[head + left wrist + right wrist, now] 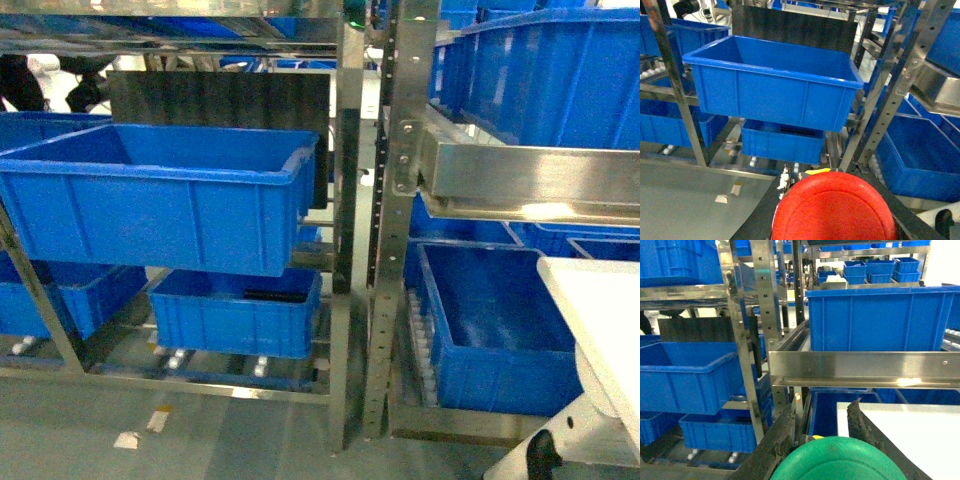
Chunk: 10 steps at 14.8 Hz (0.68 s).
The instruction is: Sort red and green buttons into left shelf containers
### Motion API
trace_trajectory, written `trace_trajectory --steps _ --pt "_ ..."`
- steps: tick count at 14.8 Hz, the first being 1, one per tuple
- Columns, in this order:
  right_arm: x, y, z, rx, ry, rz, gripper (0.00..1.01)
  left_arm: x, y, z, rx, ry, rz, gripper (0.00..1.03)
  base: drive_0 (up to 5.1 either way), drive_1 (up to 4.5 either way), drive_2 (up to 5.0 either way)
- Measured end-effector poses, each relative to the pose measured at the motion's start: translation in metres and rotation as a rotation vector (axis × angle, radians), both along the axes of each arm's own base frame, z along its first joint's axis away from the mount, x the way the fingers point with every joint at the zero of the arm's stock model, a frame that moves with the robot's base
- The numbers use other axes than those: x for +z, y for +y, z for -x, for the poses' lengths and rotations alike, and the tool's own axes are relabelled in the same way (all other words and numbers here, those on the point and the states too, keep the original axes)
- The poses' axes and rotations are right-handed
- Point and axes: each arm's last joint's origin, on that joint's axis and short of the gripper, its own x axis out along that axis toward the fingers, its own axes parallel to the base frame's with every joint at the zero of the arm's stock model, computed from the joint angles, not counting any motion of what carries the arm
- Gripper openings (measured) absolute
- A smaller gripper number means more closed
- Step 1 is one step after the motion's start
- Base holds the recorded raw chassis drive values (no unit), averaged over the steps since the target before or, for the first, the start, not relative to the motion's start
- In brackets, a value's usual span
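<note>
The red button [832, 212] fills the bottom of the left wrist view, its domed cap facing the camera, and my left gripper [832, 175] is shut on it with dark fingers on both sides. In the right wrist view my right gripper [822, 407] is shut on the green button [840, 462]. The left shelf containers are ahead: a large upper blue bin [150, 215] [770, 97] [687, 382] and a smaller lower blue bin [235, 320] [782, 145]. Neither gripper shows in the head view.
A steel upright [350, 230] and a perforated post [395, 250] split the left rack from the right rack. The right rack holds more blue bins [500, 330] under a steel rail [530, 175]. A white surface [600, 320] juts in at the right. The grey floor [150, 440] has tape scraps.
</note>
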Motion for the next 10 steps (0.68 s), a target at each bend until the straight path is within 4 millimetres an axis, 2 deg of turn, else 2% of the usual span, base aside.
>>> trace_trajectory --steps 3,10 --pt "-0.0001 0.0 0.0 0.0 0.0 0.0 0.28 0.0 0.0 0.0 0.0 0.0 0.0 0.3 -4.3 4.18 0.5" --pt "-0.0002 0.0 0.0 0.0 0.001 0.0 0.28 0.0002 0.0 0.0 0.0 -0.002 0.001 0.3 -3.5 4.87 -1.1"
